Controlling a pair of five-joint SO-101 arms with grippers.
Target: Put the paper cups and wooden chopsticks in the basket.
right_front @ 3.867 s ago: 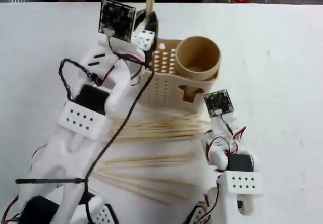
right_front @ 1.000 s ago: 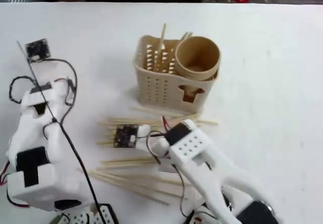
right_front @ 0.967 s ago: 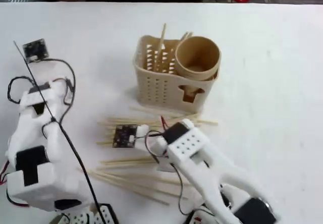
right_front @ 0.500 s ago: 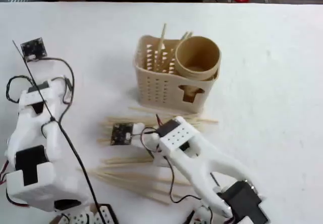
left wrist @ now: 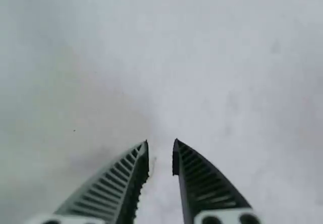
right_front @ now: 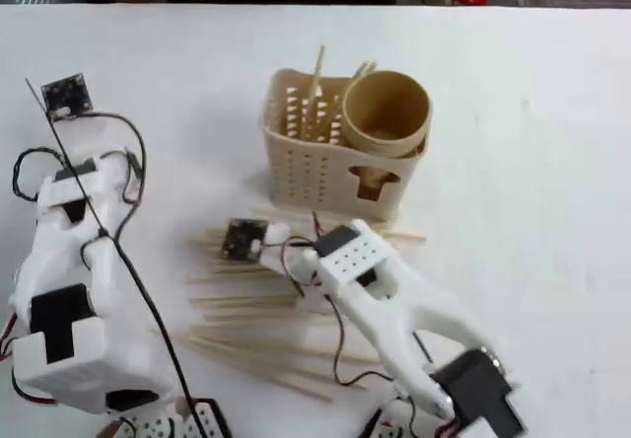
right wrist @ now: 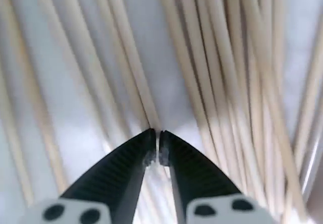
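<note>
You have loose wooden chopsticks (right_front: 246, 305) fanned out flat on the white table (right_front: 532, 162), just in front of the basket (right_front: 306, 177). In that basket 1 paper cup (right_front: 386, 112) stands upright at one end, with a few upright chopsticks (right_front: 317, 68) sticking out beside it. Your right gripper (right wrist: 157, 146) sits low over the loose pile, its tips pressed almost together where 1 stick meets them; you cannot tell whether it is pinched. Your left gripper (left wrist: 160, 156) hangs well apart over bare table, its jaws slightly spread and holding nothing.
</note>
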